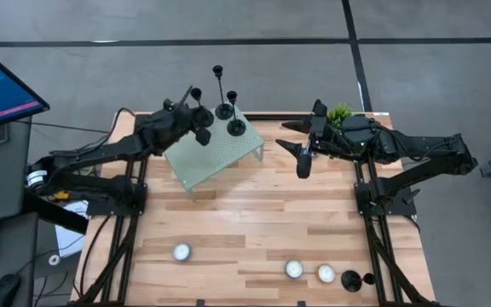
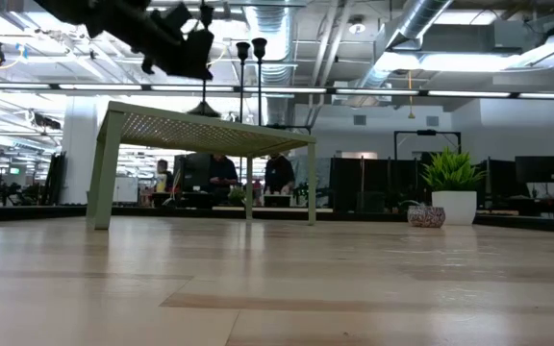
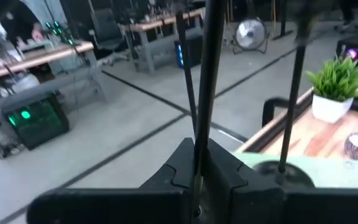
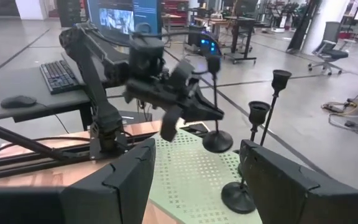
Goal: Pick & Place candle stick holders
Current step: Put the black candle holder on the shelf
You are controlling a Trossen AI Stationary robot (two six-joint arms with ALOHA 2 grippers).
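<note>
Worktop (image 1: pixel 254 213): pale wood, carrying a green perforated stand (image 1: pixel 216 158) at ten o'clock.

Left claw (image 1: pixel 201 113): clamped on the stem of a candle stick holder (image 1: pixel 203 135) over the stand's eleven o'clock corner. Step, judged: grasp made. Next calls for a straight lowering onto the stand and release, stem kept upright, clear of neighbouring holders.

Right claw (image 1: pixel 307 147): apart, empty, waiting at one o'clock.

Holder: slim, black, disc base.
</note>
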